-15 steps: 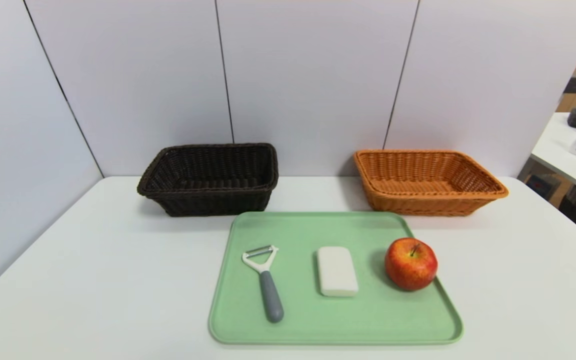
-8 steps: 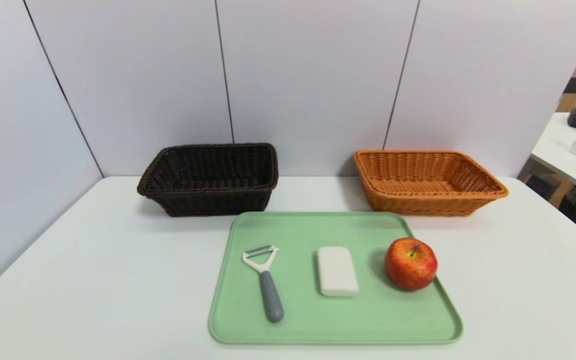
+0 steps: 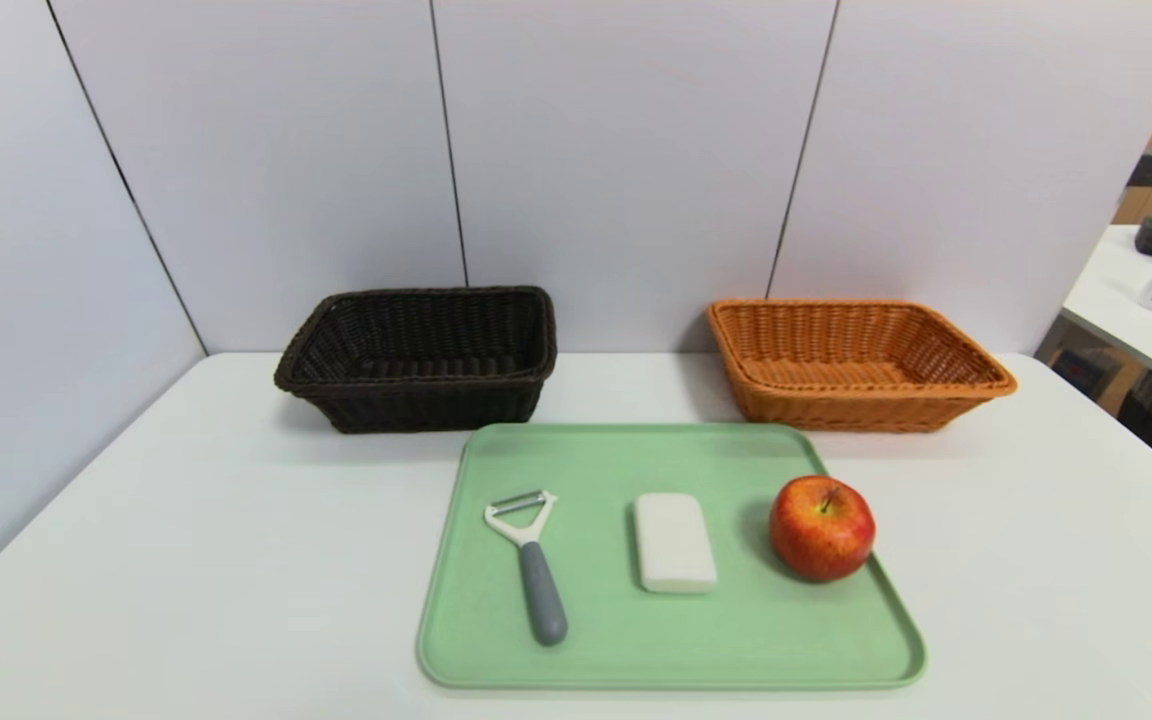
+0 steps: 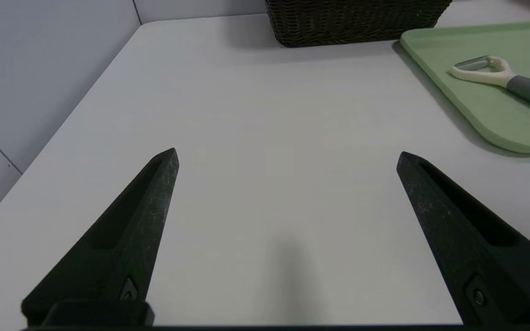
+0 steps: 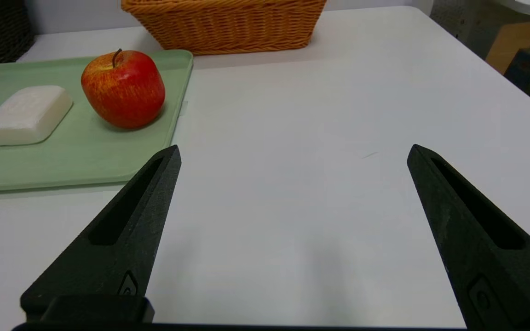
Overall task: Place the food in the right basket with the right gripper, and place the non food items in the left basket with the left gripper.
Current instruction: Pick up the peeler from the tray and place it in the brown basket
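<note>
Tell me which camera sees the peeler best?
The head view: the whole peeler lies on the green tray, blade and grey handle visible. The left wrist view cuts off its handle end. The right wrist view shows only a white sliver at the edge.

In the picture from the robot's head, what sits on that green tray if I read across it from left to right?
Across the green tray: peeler → white bar of soap → red apple.
</note>
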`<move>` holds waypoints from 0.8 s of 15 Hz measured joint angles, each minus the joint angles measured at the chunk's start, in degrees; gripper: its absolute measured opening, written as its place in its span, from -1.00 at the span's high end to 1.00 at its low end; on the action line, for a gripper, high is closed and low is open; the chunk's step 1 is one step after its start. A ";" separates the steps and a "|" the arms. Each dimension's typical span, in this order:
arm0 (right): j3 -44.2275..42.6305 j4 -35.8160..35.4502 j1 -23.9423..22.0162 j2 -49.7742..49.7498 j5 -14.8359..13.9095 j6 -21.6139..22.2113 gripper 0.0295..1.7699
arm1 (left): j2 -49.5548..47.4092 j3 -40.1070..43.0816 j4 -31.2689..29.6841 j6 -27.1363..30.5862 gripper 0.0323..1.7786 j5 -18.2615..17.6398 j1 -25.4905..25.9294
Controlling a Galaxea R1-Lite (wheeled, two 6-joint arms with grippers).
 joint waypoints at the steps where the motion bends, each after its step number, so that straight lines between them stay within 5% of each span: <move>1: -0.46 0.05 0.00 0.24 -0.11 0.07 -0.92 | 0.02 -1.07 1.00 -0.30 -0.90 -0.17 0.02; 12: -9.75 0.02 -0.01 13.91 -1.45 0.95 -0.92 | 11.98 -11.15 3.95 -2.29 -0.90 -3.86 -1.02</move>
